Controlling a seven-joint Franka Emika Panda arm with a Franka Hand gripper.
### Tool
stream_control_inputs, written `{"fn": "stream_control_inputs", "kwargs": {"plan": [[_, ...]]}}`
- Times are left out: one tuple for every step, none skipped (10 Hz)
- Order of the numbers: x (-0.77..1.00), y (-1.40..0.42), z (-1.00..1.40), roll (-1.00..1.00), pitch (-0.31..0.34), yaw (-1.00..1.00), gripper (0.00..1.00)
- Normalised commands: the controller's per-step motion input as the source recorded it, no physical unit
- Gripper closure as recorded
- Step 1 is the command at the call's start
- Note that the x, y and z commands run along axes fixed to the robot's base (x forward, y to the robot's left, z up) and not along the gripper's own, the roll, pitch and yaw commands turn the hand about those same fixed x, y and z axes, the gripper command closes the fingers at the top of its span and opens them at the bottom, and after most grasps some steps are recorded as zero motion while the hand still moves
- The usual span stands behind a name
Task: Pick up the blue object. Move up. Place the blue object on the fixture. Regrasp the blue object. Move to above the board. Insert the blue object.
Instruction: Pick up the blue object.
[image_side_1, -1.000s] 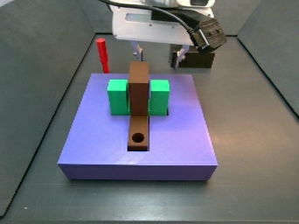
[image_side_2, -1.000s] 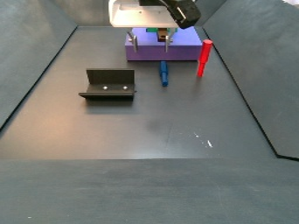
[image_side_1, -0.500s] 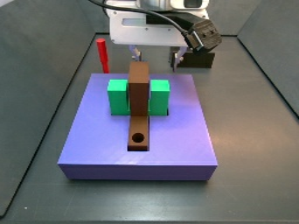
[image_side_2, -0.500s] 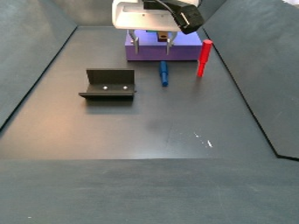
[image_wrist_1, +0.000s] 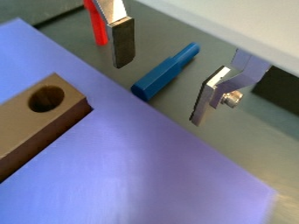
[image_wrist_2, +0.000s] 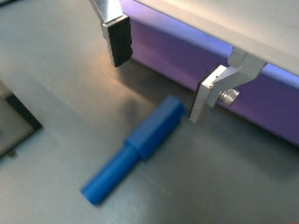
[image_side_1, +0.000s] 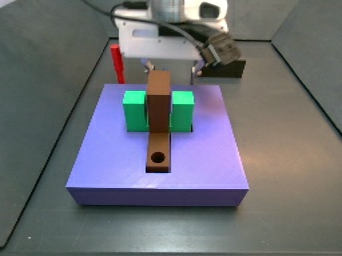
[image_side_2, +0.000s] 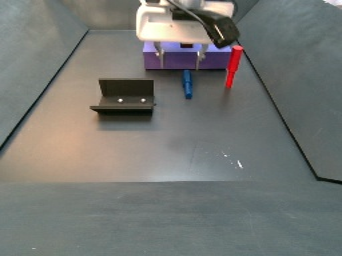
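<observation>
A robot arm hangs over the far end of a dark worktop (image_side_2: 174, 180). Its claw (image_wrist_2: 163, 66) is spread wide and empty, hovering above the blue object (image_wrist_2: 135, 161), a slim peg lying flat on the worktop just beside the edge of the board (image_side_1: 160, 150), the large purple slab. In both wrist views the two silver fingers (image_wrist_1: 121, 39) stand well apart with nothing between them. In a side view the blue object (image_side_2: 189, 82) lies in front of the board and to the left of the upright red peg (image_side_2: 234, 66), near both. The fixture (image_side_2: 123, 97), a dark bracket, sits well apart from them, out on the open worktop.

The pickup looks not yet done. In my judgement, the risks are these: the peg lies close against the board's wall, so a finger coming down could strike the board's edge rather than slip beside the peg. A slightly off-centre closing could roll the peg away or pinch only its end, leaving it tilted. The red peg stands near enough that the arm might knock it over.
</observation>
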Motion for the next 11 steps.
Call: {"fn": "stream_control_inputs", "kwargs": {"plan": [[-0.22,0.1,-0.19,0.09,-0.3,0.0,0.0],[-0.11,0.05,-0.04,0.07,-0.254,0.0,0.0],[-0.06,0.03,0.0,0.06,-0.24,0.0,0.0],[-0.07,0.03,-0.1,0.02,-0.269,0.0,0.0],[-0.1,0.05,-0.17,0.0,-0.291,0.0,0.0],[-0.1,0.06,-0.23,-0.02,-0.309,0.0,0.0],[-0.11,0.03,-0.24,-0.01,-0.3,0.0,0.0],[-0.11,0.01,-0.27,0.0,-0.279,0.0,0.0],[-0.09,0.0,-0.19,0.0,-0.247,0.0,0.0],[-0.05,0.0,-0.03,0.0,-0.189,0.0,0.0],[-0.03,0.0,0.0,-0.01,-0.159,0.0,0.0]]}}
